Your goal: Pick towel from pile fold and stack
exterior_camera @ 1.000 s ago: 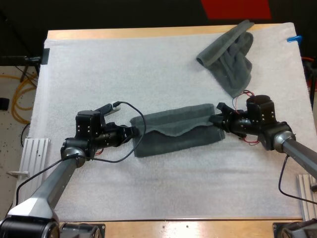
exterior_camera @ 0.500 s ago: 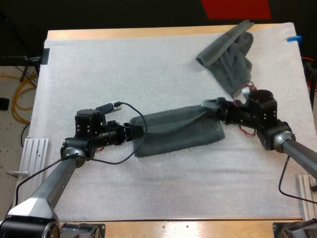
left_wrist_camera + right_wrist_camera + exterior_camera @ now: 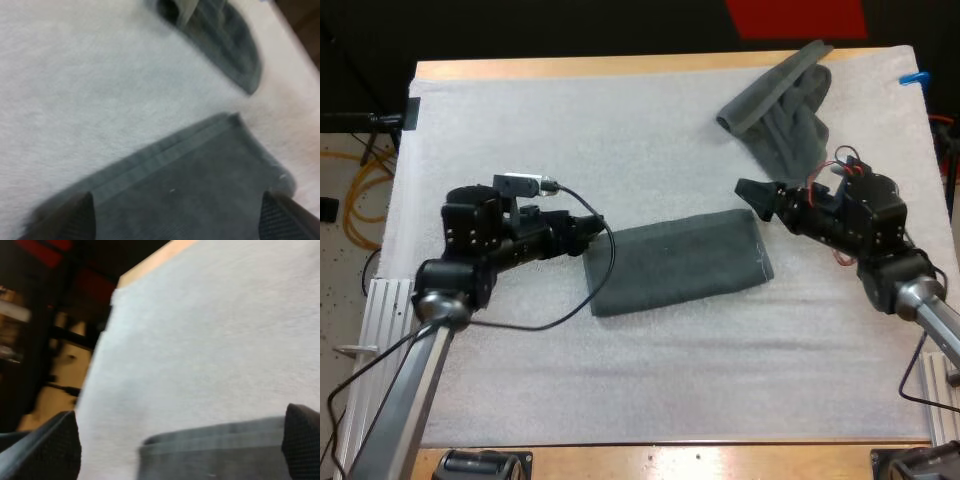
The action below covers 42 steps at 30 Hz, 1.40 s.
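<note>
A folded dark grey-green towel [image 3: 675,262] lies flat in the middle of the white mat [image 3: 570,140]. A crumpled towel [image 3: 782,108] sits at the far right corner. My left gripper [image 3: 592,229] hovers just off the folded towel's left end, open. My right gripper [image 3: 750,191] hangs above the towel's far right corner, also open. In the left wrist view the two fingers [image 3: 70,222] stand wide apart over the folded towel [image 3: 190,185], with the crumpled towel [image 3: 222,42] beyond. The right wrist view has its fingers [image 3: 47,450] spread above the towel's edge [image 3: 210,452].
The wooden table's far edge [image 3: 620,66] runs beyond the mat. A metal rail [image 3: 390,300] stands off the table's left side. Bare mat stretches in front of and to the far left of the folded towel.
Both grippers have opened and let go of the towel's ends, then drawn up and away. The towel's loose upper layer now lies flat as a neat fold.
</note>
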Available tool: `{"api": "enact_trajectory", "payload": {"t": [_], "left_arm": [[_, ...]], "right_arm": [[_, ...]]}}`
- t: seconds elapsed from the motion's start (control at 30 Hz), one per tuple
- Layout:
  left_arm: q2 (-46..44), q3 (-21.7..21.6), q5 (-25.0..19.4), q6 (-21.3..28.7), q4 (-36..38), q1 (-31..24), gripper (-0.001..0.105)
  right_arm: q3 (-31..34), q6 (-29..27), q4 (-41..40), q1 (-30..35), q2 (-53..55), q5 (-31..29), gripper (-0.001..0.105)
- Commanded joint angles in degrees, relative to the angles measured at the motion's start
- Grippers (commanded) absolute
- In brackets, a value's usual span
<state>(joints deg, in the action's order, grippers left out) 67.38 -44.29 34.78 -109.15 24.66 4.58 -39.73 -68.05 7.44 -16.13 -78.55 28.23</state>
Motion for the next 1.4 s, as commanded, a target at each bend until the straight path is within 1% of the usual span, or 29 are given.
{"api": "enact_trajectory", "payload": {"t": [0.0, 0.07, 0.1, 0.17, 0.2, 0.27, 0.3, 0.37, 0.4, 0.47, 0.57, 0.67, 0.77, 0.83, 0.9, 0.97, 1.17, 1.23, 1.37], "left_arm": [[-2.09, -0.98, -3.04, 3.29, 5.42, -0.12, 0.066], [-5.96, -2.05, -6.23, 6.36, 11.51, -0.12, 0.066], [-7.34, -2.26, -6.79, 6.82, 12.85, -0.12, 0.066], [-11.36, -2.71, -7.19, 7.55, 17.38, -0.12, 0.066], [-12.14, -2.71, -7.21, 7.55, 17.86, -0.12, 0.066], [-16.96, -2.7, -7.21, 7.4, 21.44, -0.12, 0.066], [-18.15, -2.7, -7.21, 7.4, 22.39, -0.12, 0.066], [-22.26, -2.7, -7.21, 7.4, 26.15, -0.12, 0.066], [-23.63, -2.7, -7.21, 7.4, 27.27, -0.12, 0.066], [-27.05, -2.7, -7.21, 7.4, 31.28, -0.12, 0.066], [-31.0, -2.7, -7.21, 6.94, 34.9, -0.12, 0.066], [-33.39, -2.7, -7.21, 5.15, 35.03, -0.12, 0.066], [-33.82, -2.7, -7.21, 4.34, 34.54, -0.12, 0.066], [-33.82, -2.7, -7.21, 4.08, 34.57, -0.12, 0.066], [-33.82, -2.7, -7.21, 3.94, 34.57, -0.12, 0.066], [-33.82, -2.7, -7.21, 3.95, 34.57, -0.12, 0.066], [-33.82, -2.7, -7.01, 2.53, 34.57, -0.12, 0.066], [-33.82, -2.7, -6.67, 2.5, 34.57, -0.12, 0.066], [-33.82, -2.7, -6.35, 2.22, 34.67, -0.12, 0.066]], "right_arm": [[-0.63, -3.16, -4.14, -0.05, 1.6, -1.23, 0.079], [-1.33, -7.46, -11.54, -0.05, 4.75, -2.79, 0.079], [-1.61, -8.55, -12.83, -0.05, 5.18, -3.07, 0.079], [-2.86, -11.9, -20.38, -0.05, 7.49, -4.72, 0.079], [-3.19, -12.61, -22.19, -0.05, 8.36, -5.42, 0.079], [-4.56, -15.28, -28.3, -0.05, 10.76, -7.05, 0.079], [-4.8, -15.7, -29.88, -0.05, 11.22, -7.26, 0.079], [-6.06, -18.06, -35.91, -0.05, 13.85, -9.18, 0.079], [-6.32, -18.42, -36.88, -0.05, 14.51, -9.87, 0.079], [-6.68, -18.89, -41.53, -0.05, 16.89, -11.38, 0.079], [-6.66, -19.32, -45.72, -0.05, 19.61, -13.8, 0.079], [-6.66, -19.85, -46.66, -0.05, 20.25, -15.69, 0.079], [-7.29, -20.78, -46.37, 0.64, 18.66, -17.51, 0.079], [-8.05, -20.76, -46.27, 1.76, 16.26, -16.91, 0.079], [-9.34, -20.94, -46.27, 3.39, 13.36, -15.2, 0.079], [-11.53, -22.18, -45.97, 5.96, 8.29, -10.82, 0.079], [-16.88, -25.7, -45.82, 10.27, -4.73, -2.65, 0.079], [-18.26, -26.72, -45.82, 10.76, -8.02, -1.02, 0.079], [-20.52, -29.19, -45.82, 10.79, -14.69, 0.03, 0.079]]}}
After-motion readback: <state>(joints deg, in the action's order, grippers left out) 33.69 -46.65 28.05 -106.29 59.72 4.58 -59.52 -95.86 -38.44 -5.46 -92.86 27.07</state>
